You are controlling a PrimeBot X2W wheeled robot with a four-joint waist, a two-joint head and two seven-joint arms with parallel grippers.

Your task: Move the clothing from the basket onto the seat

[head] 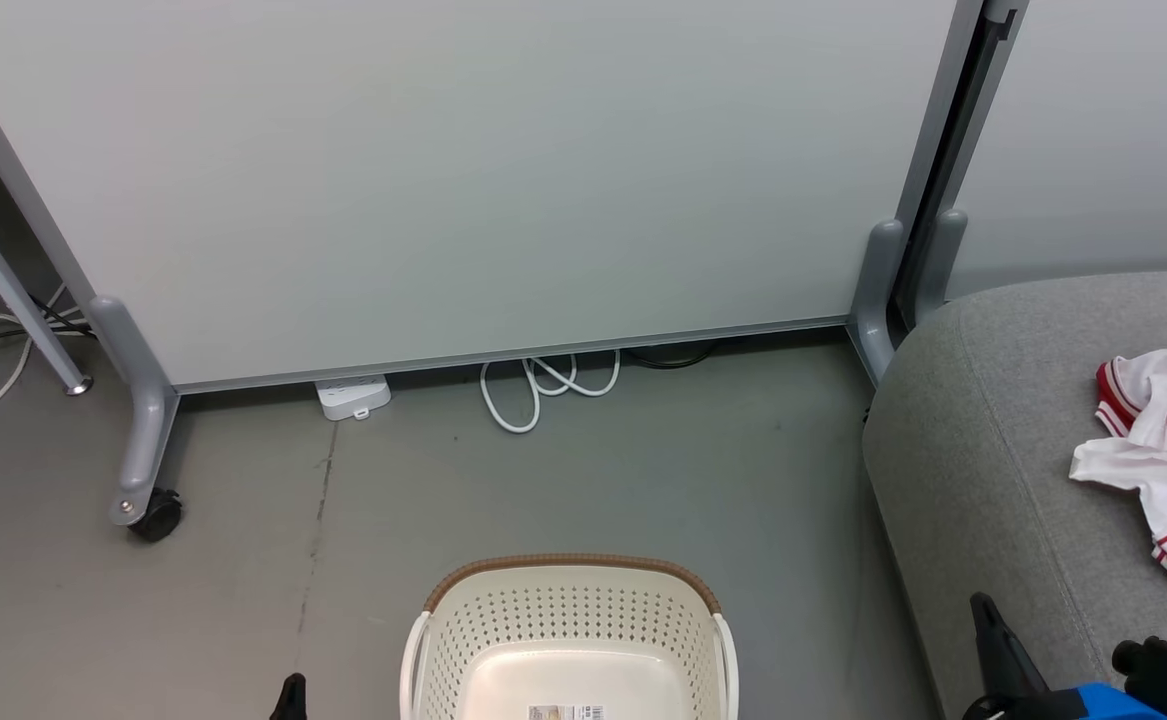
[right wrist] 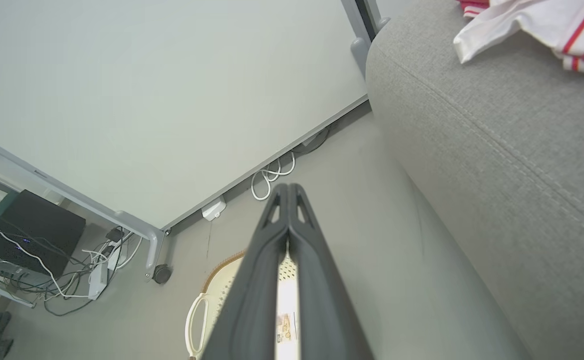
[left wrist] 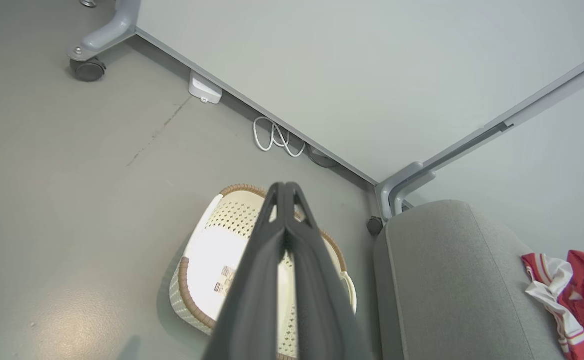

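Seat (right wrist: 497, 150) bears clothing (right wrist: 537, 25) beyond right pincer (right wrist: 288, 187).

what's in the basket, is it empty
Empty, as far as it shows: the basket has a bare cream floor with just a label; the clothing lies crumpled on the seat.

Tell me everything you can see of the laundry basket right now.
The basket is cream-white plastic and rounded rectangular, with perforated walls, a brown woven rim and loop side handles. It stands upright on the grey floor, apart from the sofa on its right. What shows of its inside is bare except for a small printed label on the bottom. Only the floor touches it. The head view cuts off its near end.
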